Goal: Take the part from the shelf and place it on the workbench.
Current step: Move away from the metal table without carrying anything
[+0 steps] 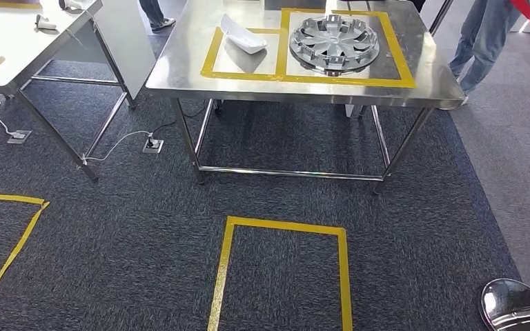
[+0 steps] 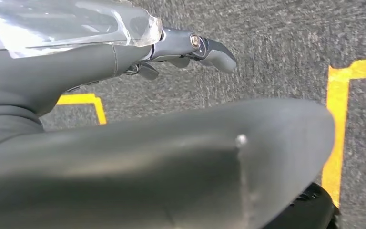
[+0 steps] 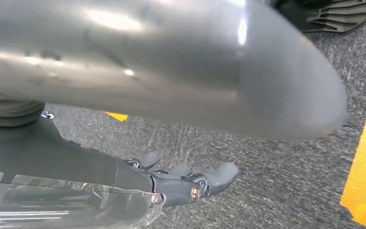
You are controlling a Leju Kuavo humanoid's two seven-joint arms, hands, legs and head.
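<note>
The left hand (image 2: 181, 50) hangs over the dark carpet (image 1: 110, 234). Its dark fingers (image 2: 219, 53) are stretched out loosely with small gaps, and nothing is between them. The right hand (image 3: 186, 183) hangs over the same carpet. Its fingers (image 3: 221, 172) are also slightly apart and a little bent, and they hold nothing and touch nothing.

The white part (image 1: 243, 34) lies on the steel workbench (image 1: 179, 76), on the far side of the room from the robot. It rests in the left yellow-taped box (image 1: 210, 58) on the bench top, near the far edge of that box. It is a long, boat-shaped piece, and its long axis runs diagonally, from far left to near right. The wider end points toward the near right, just beside the tape line between the two boxes.

In the right taped box lies a silver wheel cover (image 1: 334, 43), flat, close to the white part but apart from it.

On the carpet before the bench is a yellow tape rectangle (image 1: 229, 234). A second steel table (image 1: 14, 62) stands to the left. A person's legs (image 1: 479, 41) in jeans stand at the far right of the bench.
</note>
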